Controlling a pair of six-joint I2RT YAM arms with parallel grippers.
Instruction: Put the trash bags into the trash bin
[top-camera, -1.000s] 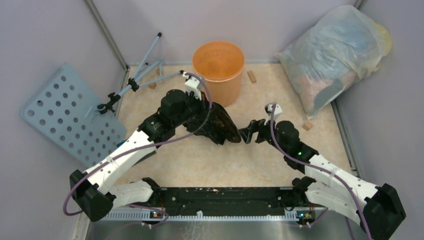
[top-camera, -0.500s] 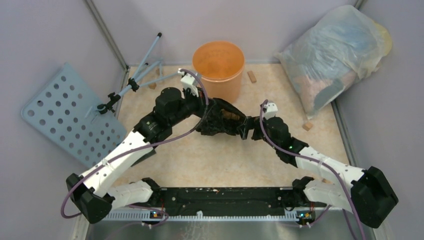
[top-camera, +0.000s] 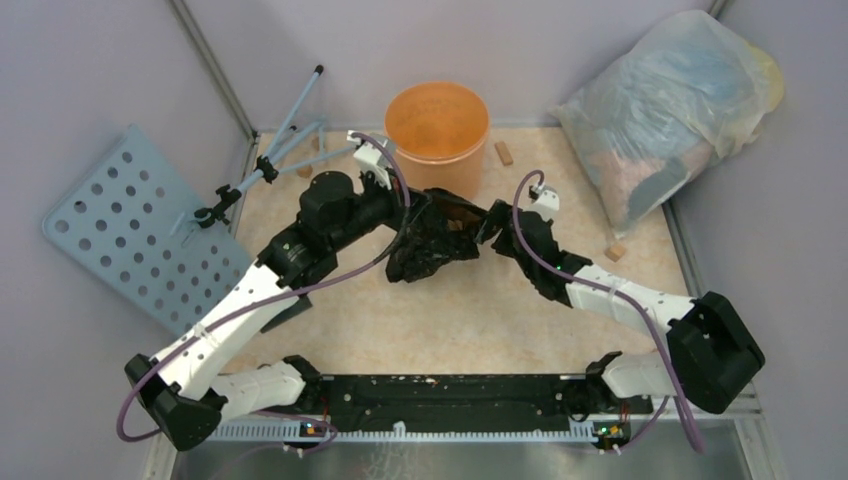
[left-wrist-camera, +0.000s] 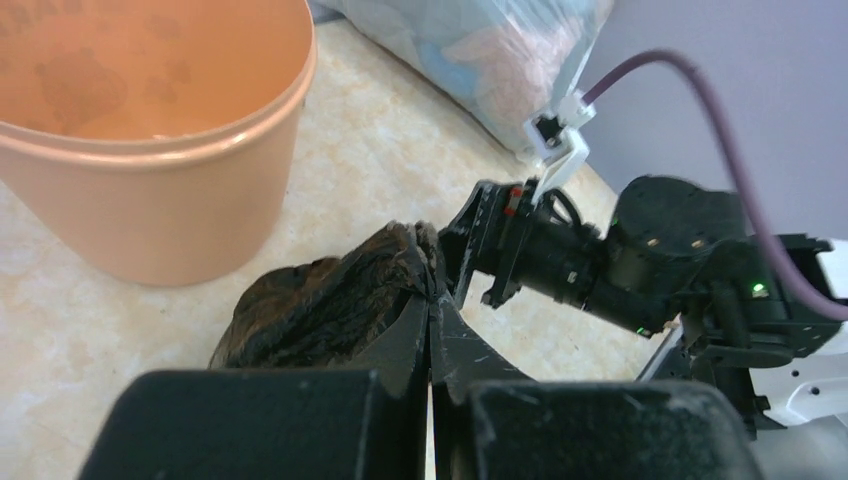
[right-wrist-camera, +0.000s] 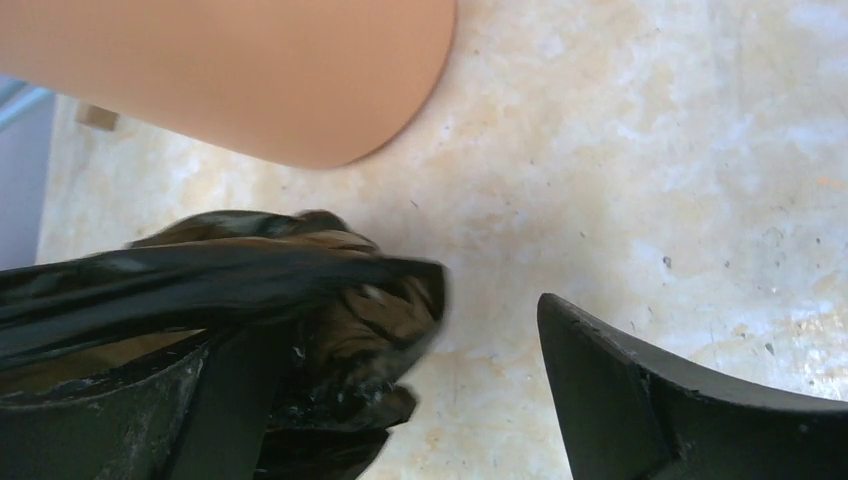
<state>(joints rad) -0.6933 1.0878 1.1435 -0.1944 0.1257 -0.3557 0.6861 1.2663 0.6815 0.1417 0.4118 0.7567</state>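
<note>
The trash bin (top-camera: 437, 125) is a round orange bucket standing at the back centre, seen close in the left wrist view (left-wrist-camera: 150, 150) and as a wall in the right wrist view (right-wrist-camera: 250, 70). The black crinkled trash bag (top-camera: 435, 238) hangs just in front of it, between both arms. My left gripper (top-camera: 405, 208) is shut on the bag's top edge (left-wrist-camera: 320, 300), its fingertips pinched together (left-wrist-camera: 430, 292). My right gripper (top-camera: 490, 226) is at the bag's right end and stands open (right-wrist-camera: 390, 330). A fold of the bag (right-wrist-camera: 250, 290) lies against its left finger; the right finger is bare.
A big translucent stuffed bag (top-camera: 665, 100) leans in the back right corner. A blue perforated plate (top-camera: 140, 235) and a tripod (top-camera: 280, 150) lie at the left. Small wooden blocks (top-camera: 503, 152) (top-camera: 615, 252) sit on the floor near the bin and the stuffed bag.
The right arm has reached forward until its open fingers meet the bag's right end. The left gripper has risen with the bag, which now hangs more spread out.
</note>
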